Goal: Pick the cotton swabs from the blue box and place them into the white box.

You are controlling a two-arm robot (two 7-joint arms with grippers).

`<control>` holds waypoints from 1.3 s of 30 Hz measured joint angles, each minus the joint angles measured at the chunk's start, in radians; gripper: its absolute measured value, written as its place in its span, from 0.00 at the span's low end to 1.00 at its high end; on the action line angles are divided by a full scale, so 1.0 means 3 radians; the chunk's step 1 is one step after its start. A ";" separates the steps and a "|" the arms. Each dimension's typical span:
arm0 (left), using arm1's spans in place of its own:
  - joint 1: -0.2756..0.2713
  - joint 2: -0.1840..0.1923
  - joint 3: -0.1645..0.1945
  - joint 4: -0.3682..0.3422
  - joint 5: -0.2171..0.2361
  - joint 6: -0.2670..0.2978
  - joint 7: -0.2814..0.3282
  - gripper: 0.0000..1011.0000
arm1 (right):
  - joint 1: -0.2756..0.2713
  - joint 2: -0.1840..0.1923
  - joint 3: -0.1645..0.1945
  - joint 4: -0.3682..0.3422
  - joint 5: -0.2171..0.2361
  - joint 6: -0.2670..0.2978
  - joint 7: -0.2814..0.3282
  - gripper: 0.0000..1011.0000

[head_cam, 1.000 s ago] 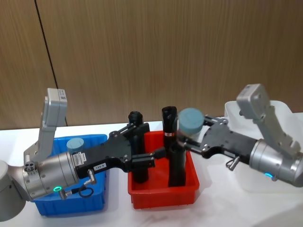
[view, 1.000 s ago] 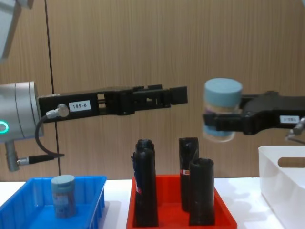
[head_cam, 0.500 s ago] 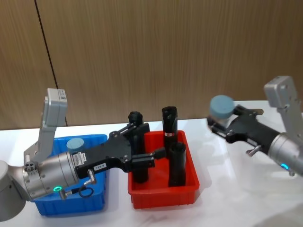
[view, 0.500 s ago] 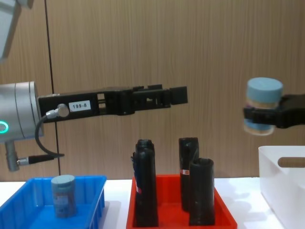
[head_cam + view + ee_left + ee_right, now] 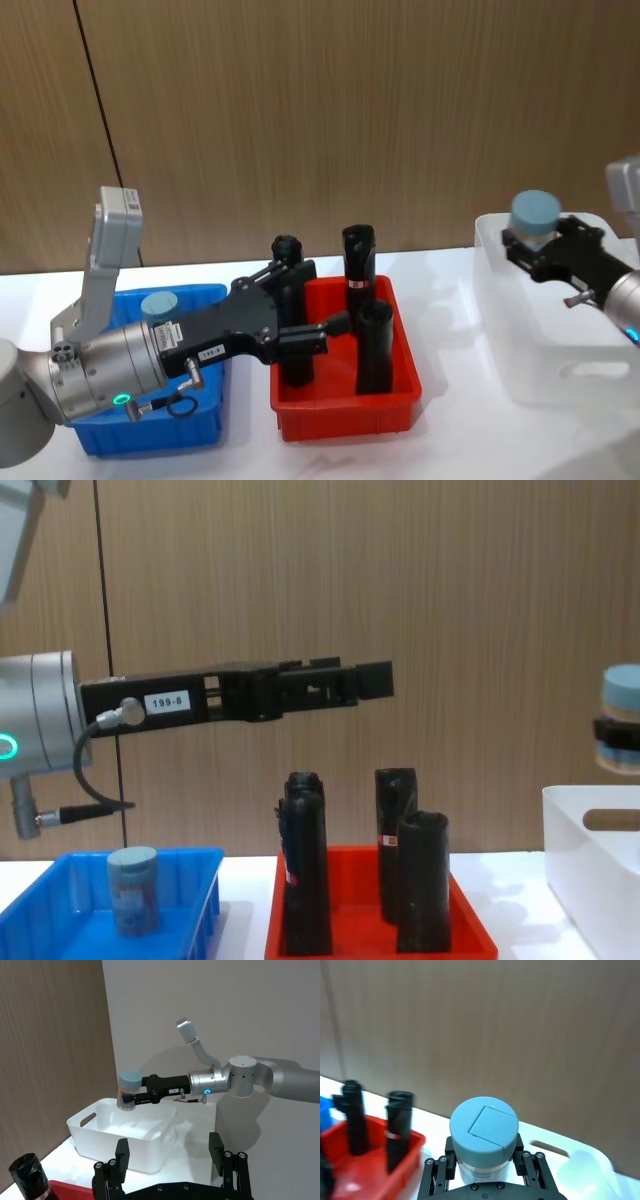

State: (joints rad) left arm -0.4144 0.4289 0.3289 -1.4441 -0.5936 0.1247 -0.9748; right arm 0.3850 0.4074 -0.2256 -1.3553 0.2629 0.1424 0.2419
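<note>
Head view, nearest first: the left gripper point(image 5: 310, 298) reaches from over the blue box point(image 5: 205, 425) out above the red tray point(image 5: 345, 415). Its fingers point(image 5: 121, 1151) are spread wide with nothing between them, and the chest view shows it hanging clear above the black rolls point(image 5: 375, 345). The blue box sits at the left of the white table point(image 5: 450, 440), and one cotton swabs jar point(image 5: 158, 305) stands upright in its far part. Just right of it is the red tray, with four black rolls standing upright inside. Farther right, apart from the tray, stands the white box point(image 5: 560, 375), its oval handle cutout facing near. The right gripper point(image 5: 533, 245) comes in from the right edge and holds a second cotton swabs jar point(image 5: 534, 215) upright, with its fingers closed on the jar's clear body below the grey-blue lid. That jar is in the air over the far left part of the white box, above its rim and not touching it. A wooden wall point(image 5: 350, 120) stands behind the table.
</note>
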 joint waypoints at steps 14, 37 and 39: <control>0.0000 0.0000 0.0000 0.0000 0.0000 0.0000 0.0000 0.99 | 0.0487 -0.0121 0.0053 0.1035 -0.0107 0.0060 -0.0280 0.63; 0.0000 0.0000 0.0000 0.0000 0.0000 0.0000 0.0000 0.99 | 0.0867 -0.0230 0.0044 0.1760 -0.0217 0.0032 -0.0249 0.99; 0.0000 0.0000 0.0000 0.0000 0.0000 0.0000 0.0000 0.99 | 0.0866 -0.0231 0.0044 0.1749 -0.0217 0.0037 -0.0245 0.99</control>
State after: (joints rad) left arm -0.4143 0.4289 0.3288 -1.4440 -0.5936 0.1247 -0.9749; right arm 0.6449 0.3381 -0.2124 -0.8305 0.1977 0.1536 0.1684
